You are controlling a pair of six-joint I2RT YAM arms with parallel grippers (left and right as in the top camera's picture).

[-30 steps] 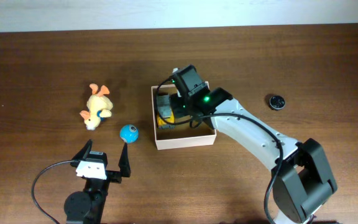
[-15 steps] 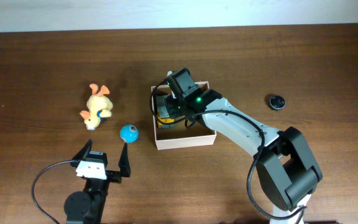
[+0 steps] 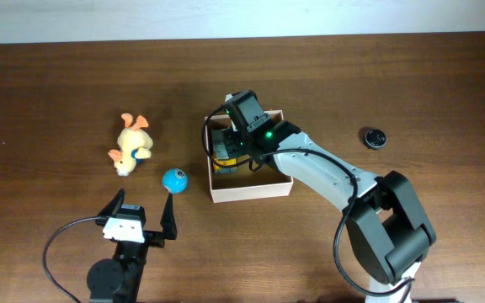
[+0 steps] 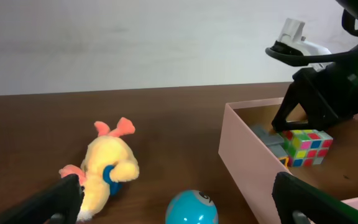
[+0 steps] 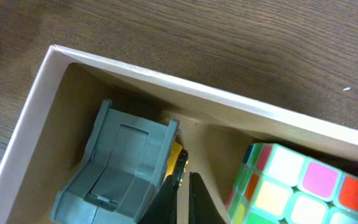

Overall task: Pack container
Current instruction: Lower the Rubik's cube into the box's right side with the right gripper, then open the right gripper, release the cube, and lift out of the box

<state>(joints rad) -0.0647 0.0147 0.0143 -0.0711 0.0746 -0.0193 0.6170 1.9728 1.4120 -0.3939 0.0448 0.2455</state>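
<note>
**Container near mid-surface, right hand clenched inside it**

The container (image 3: 251, 192) sits a little right of the middle of the brown wooden surface (image 3: 57, 101). It is a square, shallow, open box with white outer walls and a tan inside. Two things lie in it. A grey toy (image 5: 123, 162) with a yellow part at its edge rests in the left corner. A multicoloured cube (image 5: 303, 186) lies just to its right, close by but not clearly touching.

The right hand (image 5: 182, 196) reaches down into the box between the two. Its fingers are clenched, pressed flat together, with the tips just beside the grey toy's right edge. Whether they pinch any part of the toy cannot be told. From overhead the white right arm slants in from the lower right and covers the box's upper middle and right.

Outside, a blue ball (image 3: 174, 179) lies near the box's left wall. A yellow plush (image 3: 130, 143) with orange ends lies further left. A small black disc (image 3: 375, 137) lies well apart to the right.

The left hand (image 3: 141, 212) hovers at the near edge with its fingers spread wide, released, gripping nothing.
</note>
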